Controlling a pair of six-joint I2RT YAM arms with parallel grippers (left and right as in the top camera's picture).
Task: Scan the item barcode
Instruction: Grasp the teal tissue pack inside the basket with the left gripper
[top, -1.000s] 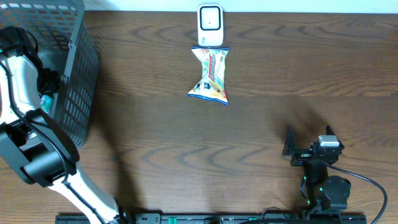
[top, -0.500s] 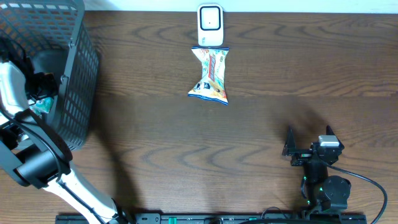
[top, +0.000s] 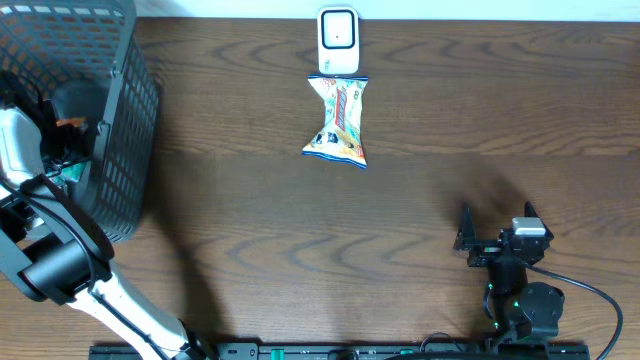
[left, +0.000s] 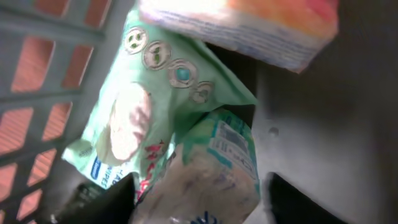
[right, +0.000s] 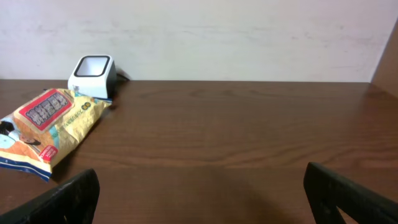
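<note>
**Overhead:** the left arm bends down into the mesh basket (top: 135, 95) at the table's (top: 250, 220) left edge. A snack bag (top: 338, 125) lies just in front of the white scanner (top: 338, 40).

**Left wrist:** the left gripper (left: 196, 194) straddles a pale packet (left: 208, 177) lying on a green pouch (left: 140, 106) with round icons. The print is unreadable, and I cannot tell whether the packet is gripped.

**Right wrist:** the right gripper (right: 200, 177) is level, spread wide and empty. The bag's red label is illegible.
</note>
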